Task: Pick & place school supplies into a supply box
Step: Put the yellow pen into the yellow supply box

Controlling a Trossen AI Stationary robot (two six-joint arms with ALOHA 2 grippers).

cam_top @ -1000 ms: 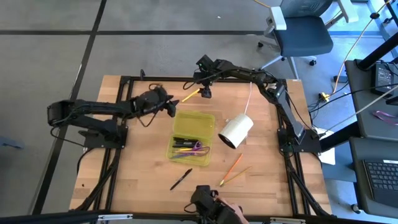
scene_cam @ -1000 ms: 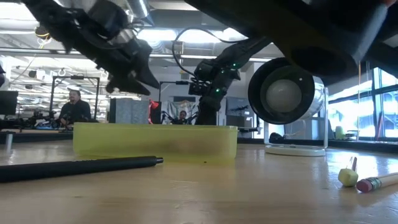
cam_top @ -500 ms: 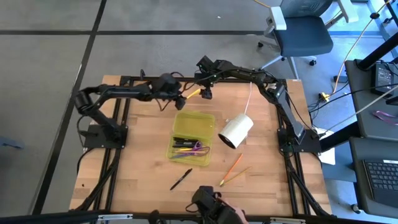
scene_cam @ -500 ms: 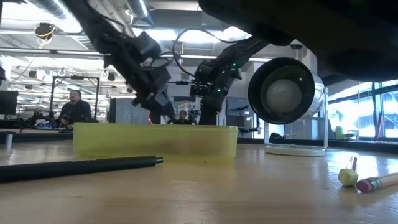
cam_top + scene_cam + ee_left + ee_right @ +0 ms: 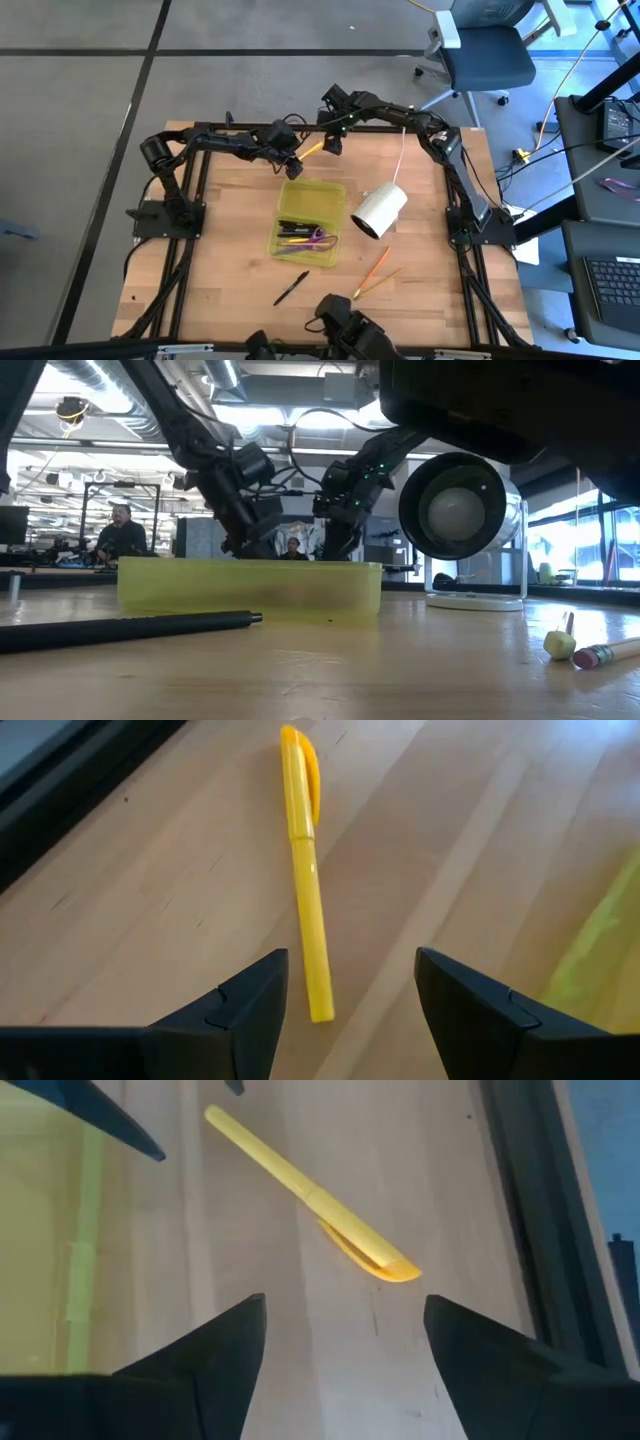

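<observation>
The yellow marker (image 5: 305,880) lies flat on the table beyond the far edge of the yellow-green supply box (image 5: 307,222). My left gripper (image 5: 350,1010) is open just short of the marker's near tip, its fingers on either side without touching. My right gripper (image 5: 345,1370) is open too and hovers by the marker's (image 5: 310,1200) clip end. Both grippers show in the high view, the left (image 5: 292,165) and the right (image 5: 335,146). Pens and the purple-handled scissors (image 5: 318,238) lie in the box. A black pen (image 5: 291,288) and an orange pencil (image 5: 375,264) lie on the table nearer the front.
A white cylinder on a cord (image 5: 380,212) lies right of the box and looms large in the low view (image 5: 460,510). A yellow pencil (image 5: 377,283) lies beside the orange one. A black frame rail (image 5: 540,1230) runs along the table's far edge, close behind the marker.
My left arm has swung from the table's left side toward the far edge and to the right, and has come down beside the yellow marker, in front of my right gripper. The marker and the other things have stayed where they were.
</observation>
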